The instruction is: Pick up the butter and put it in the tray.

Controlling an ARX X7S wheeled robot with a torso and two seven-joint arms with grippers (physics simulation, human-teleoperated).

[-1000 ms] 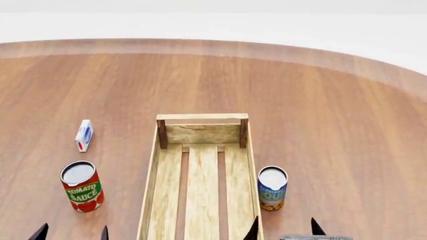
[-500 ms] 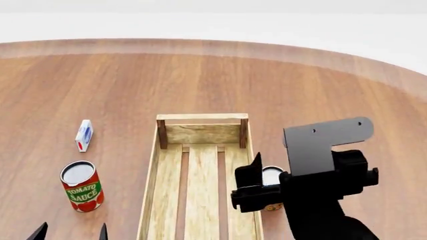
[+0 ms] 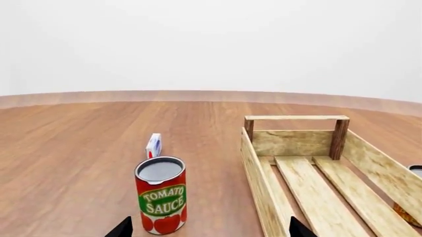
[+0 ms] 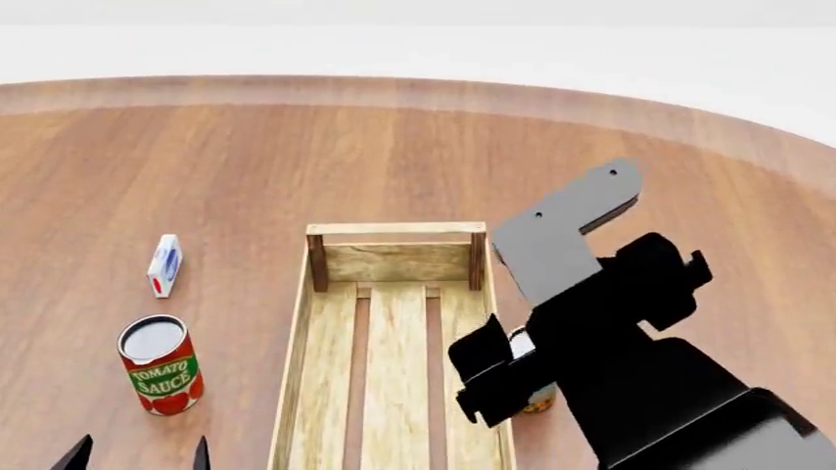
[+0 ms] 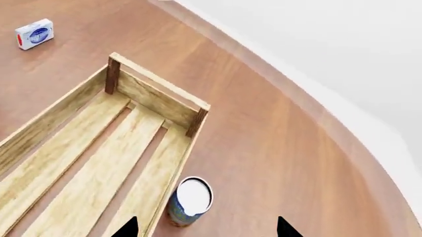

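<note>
You'll find the butter in the head view. Expect a light, stiff carton; grip its long flat sides. Both grippers, left (image 4: 137,455) and right (image 4: 490,377), gape empty beside the tray (image 4: 317,377).

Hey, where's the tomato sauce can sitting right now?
In the head view, the tomato sauce can stands upright on the table, left of the tray, just nearer the robot than the small white carton.

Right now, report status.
Left fingers open, empty. Right fingers open, empty, by blue-labelled tin can beside long pale wooden tray. White butter carton in view.
</note>
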